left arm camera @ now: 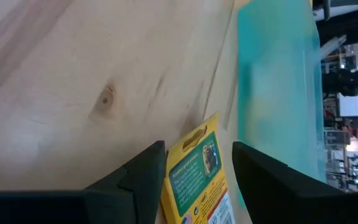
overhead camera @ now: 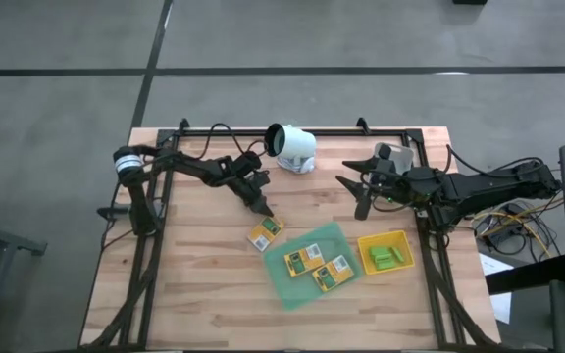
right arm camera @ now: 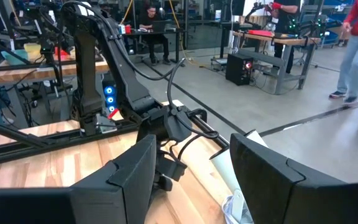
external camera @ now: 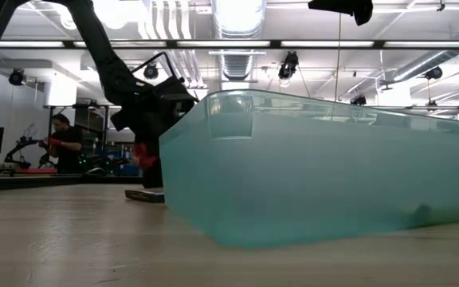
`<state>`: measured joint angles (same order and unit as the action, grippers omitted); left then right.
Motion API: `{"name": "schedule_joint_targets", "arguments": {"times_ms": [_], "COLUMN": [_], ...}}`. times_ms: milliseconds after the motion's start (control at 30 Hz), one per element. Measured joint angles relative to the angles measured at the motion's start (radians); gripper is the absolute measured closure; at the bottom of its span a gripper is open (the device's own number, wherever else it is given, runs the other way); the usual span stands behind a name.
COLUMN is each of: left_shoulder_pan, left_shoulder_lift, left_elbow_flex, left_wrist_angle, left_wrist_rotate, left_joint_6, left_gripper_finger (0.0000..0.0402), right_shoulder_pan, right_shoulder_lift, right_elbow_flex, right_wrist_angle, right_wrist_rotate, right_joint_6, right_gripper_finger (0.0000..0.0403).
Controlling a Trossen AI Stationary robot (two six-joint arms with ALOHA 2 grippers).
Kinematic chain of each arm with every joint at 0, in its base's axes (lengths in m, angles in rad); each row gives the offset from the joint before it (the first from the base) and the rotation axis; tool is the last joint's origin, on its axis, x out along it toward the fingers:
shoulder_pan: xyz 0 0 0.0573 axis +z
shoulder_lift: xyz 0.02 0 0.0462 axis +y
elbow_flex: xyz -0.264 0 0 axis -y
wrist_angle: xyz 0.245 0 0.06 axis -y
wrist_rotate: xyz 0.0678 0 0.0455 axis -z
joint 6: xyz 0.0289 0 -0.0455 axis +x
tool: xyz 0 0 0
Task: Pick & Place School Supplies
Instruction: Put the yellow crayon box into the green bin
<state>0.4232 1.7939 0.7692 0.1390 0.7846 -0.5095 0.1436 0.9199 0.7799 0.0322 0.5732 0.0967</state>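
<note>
One yellow-and-green packet (overhead camera: 266,232) lies flat on the wood just left of the translucent green tray (overhead camera: 284,286). My left gripper (overhead camera: 263,209) points down over the packet's far end and is open. In the left wrist view its fingers stand on either side of the packet (left arm camera: 197,177). Two more packets (overhead camera: 302,259) (overhead camera: 333,274) lie in the green tray. Light-green blocks (overhead camera: 385,258) lie in the yellow tray (overhead camera: 369,240). My right gripper (overhead camera: 361,193) hovers open near the far right of the table, holding nothing. No blue-handled tools are in view. My left gripper straddles the packet's end (left arm camera: 188,149) from above, slanting toward the near right, with the packet flat on the table. One finger (left arm camera: 148,171) sits right at the packet's edge, and I cannot tell whether it touches. The other finger (left arm camera: 253,171) stands apart.
A white rounded device (overhead camera: 292,147) stands at the table's far middle. Black frame rails run along the table's left, right and far edges. In the low view the green tray's wall (external camera: 333,175) fills the foreground. People stand in the room beyond the table.
</note>
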Motion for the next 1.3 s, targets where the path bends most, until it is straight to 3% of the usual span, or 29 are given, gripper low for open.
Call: {"name": "schedule_joint_targets", "arguments": {"times_ms": [267,867,1300], "left_shoulder_pan": [-0.012,-0.042,-0.087], "left_shoulder_lift": [0.0,0.004,0.003], "left_elbow_flex": [-0.001,-0.003,-0.003], "left_wrist_angle": [-0.025,-0.033,-0.026], "left_wrist_rotate": [0.044,-0.048,-0.068], "left_joint_6": [0.052,0.538,0.564], "left_gripper_finger": [0.0209,0.0209,0.0219], "right_shoulder_pan": [0.0,0.0,0.0], "right_shoulder_lift": [0.0,0.0,0.0], "right_elbow_flex": [0.0,0.0,0.0], "right_wrist_angle": [0.0,0.0,0.0], "right_wrist_rotate": [0.0,0.0,0.0], "right_joint_6": [0.0,0.0,0.0], "right_gripper_finger": [0.0199,0.0199,0.0199]}}
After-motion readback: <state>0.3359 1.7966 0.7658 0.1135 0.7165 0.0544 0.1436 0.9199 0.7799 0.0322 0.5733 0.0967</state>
